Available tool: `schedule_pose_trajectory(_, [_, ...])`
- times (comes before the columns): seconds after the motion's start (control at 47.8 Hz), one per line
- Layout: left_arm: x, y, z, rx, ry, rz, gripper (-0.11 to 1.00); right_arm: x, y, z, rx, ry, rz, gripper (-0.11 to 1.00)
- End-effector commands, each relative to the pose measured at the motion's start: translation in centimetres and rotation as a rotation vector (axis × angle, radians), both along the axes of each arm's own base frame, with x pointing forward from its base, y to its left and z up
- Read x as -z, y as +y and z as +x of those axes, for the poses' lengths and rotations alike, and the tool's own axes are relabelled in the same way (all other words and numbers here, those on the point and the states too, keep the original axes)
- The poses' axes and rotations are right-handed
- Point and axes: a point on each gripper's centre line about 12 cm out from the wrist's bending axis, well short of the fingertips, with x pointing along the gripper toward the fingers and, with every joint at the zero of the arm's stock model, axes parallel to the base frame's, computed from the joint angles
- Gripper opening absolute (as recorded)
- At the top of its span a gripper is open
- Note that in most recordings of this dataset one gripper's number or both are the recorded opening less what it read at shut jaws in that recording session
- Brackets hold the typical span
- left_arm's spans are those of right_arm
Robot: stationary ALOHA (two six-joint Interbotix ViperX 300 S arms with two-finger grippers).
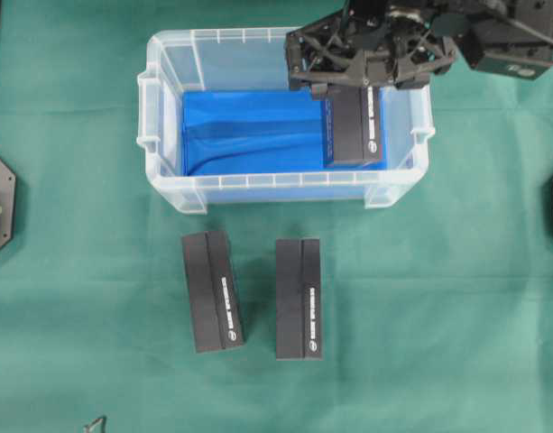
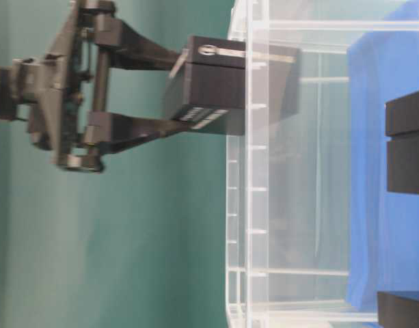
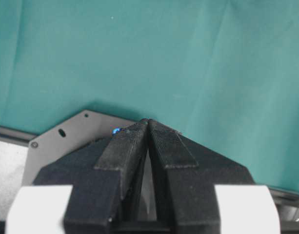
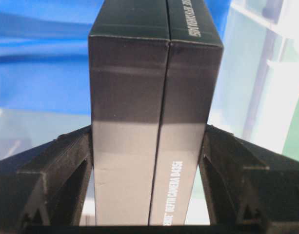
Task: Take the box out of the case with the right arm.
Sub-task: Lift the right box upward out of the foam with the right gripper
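Right gripper (image 1: 362, 83) with its truss-patterned fingers (image 4: 56, 180) clamped on the two long sides of a black depth-camera box (image 1: 355, 128), held at the right end of the clear case (image 1: 168, 185). In the table-level view the box (image 2: 216, 89) appears raised, straddling the case rim, apparently clear of the blue lining sheet (image 1: 249, 135). Two similar black boxes (image 1: 213, 290) (image 1: 299, 299) lie on the green surface (image 1: 456, 298) in front of the case. Left gripper (image 3: 148, 127) (wrist view only): fingers pressed together, holding nothing.
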Motion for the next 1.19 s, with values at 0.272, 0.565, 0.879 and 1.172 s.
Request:
schedule_pose_trajectory(0.272, [-0.3, 0.1, 0.1, -0.004, -0.012, 0.002, 0.03, -6.3, 1.0, -1.4, -0.013, -0.034, -0.034, 0.66])
schedule_pose_trajectory(0.565, [-0.3, 0.1, 0.1, -0.004, -0.014, 0.002, 0.03, -8.3, 1.5, -1.7, -0.017, -0.051, -0.040, 0.66])
schedule_pose_trajectory(0.879, [-0.3, 0.1, 0.1, -0.003, -0.012, 0.004, 0.03, -8.3, 1.5, -1.8, -0.014, -0.044, -0.045, 0.66])
schedule_pose_trajectory(1.172, [-0.3, 0.1, 0.1, -0.003, -0.012, 0.004, 0.03, -8.3, 1.4, -1.8, -0.013, -0.044, -0.053, 0.66])
